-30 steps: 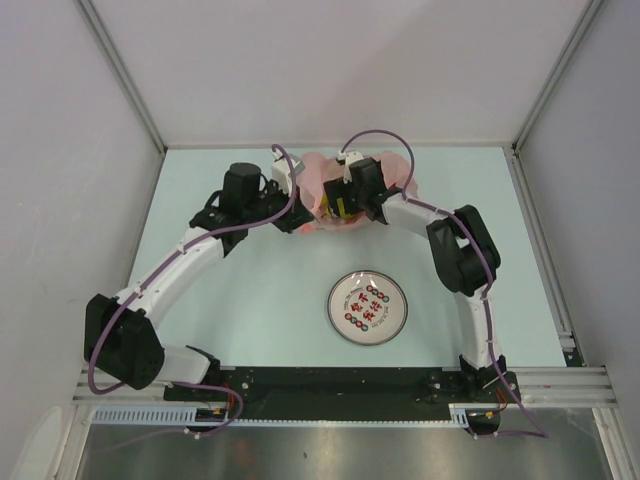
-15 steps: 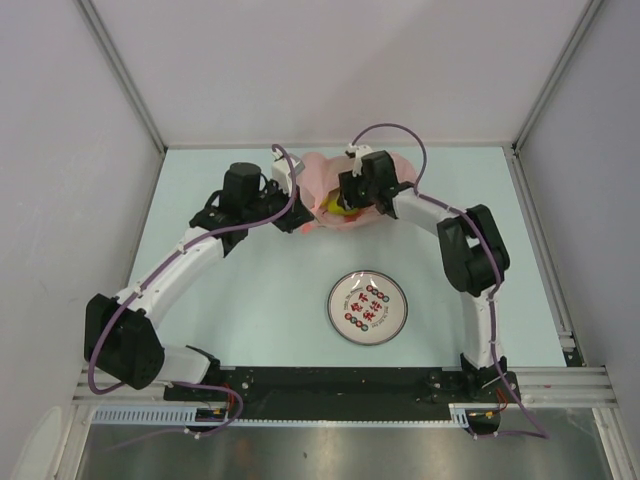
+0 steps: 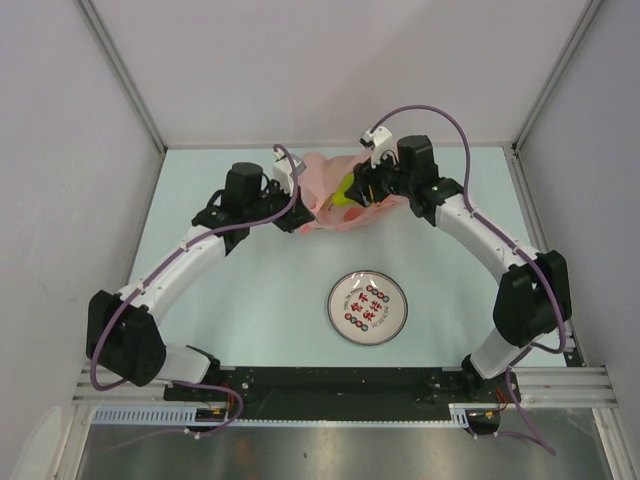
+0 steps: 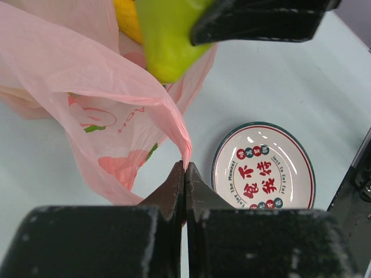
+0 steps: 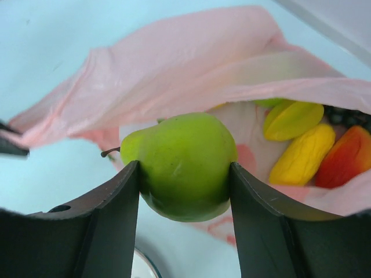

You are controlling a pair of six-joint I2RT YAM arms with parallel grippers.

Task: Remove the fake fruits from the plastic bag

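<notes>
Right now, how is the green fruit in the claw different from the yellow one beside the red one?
The green pear is round and plump; the yellow mango is long and slim. The pear is pinched in the right gripper, at the plastic bag's mouth; the mango lies loose inside the bag. Both are smooth fake fruits.

since 1.0 s ago: drawn out of plastic bag (image 3: 318,180) toward upper right of frame, with green pear (image 3: 343,190) clamped in right gripper (image 3: 351,191); right elbow (image 3: 530,300) swung to right edge.
</notes>
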